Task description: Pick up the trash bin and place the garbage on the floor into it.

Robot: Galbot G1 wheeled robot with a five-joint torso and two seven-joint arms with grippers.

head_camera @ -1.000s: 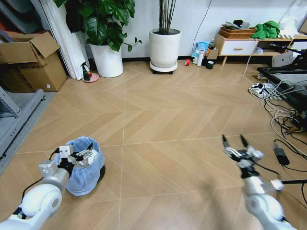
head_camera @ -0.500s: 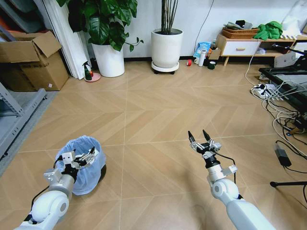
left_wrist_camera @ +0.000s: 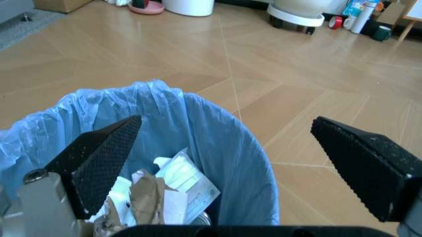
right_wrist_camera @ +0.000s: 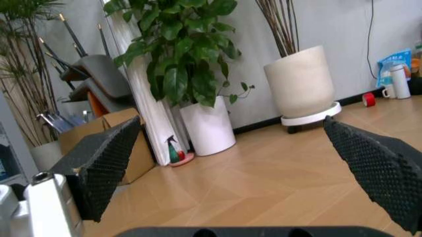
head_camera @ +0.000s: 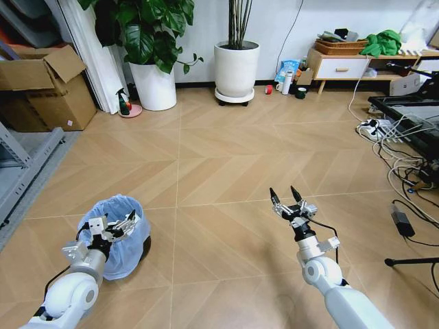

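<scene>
The bin (head_camera: 116,235) is sitting on the floor (head_camera: 219,157) at about 8 o'clock in the head view, with the left gripper (head_camera: 113,226) hanging over its rim, jaws wide and holding nothing. Crumpled paper (left_wrist_camera: 165,190) is lying inside, cradled by the crinkly light-blue bag (left_wrist_camera: 218,143), so collecting looks largely done; no loose litter is lying on the smooth herringbone boards nearby. The right gripper (head_camera: 291,205) is pointing toward 12 o'clock, its textured black fingers (right_wrist_camera: 108,163) spread wide and empty.
</scene>
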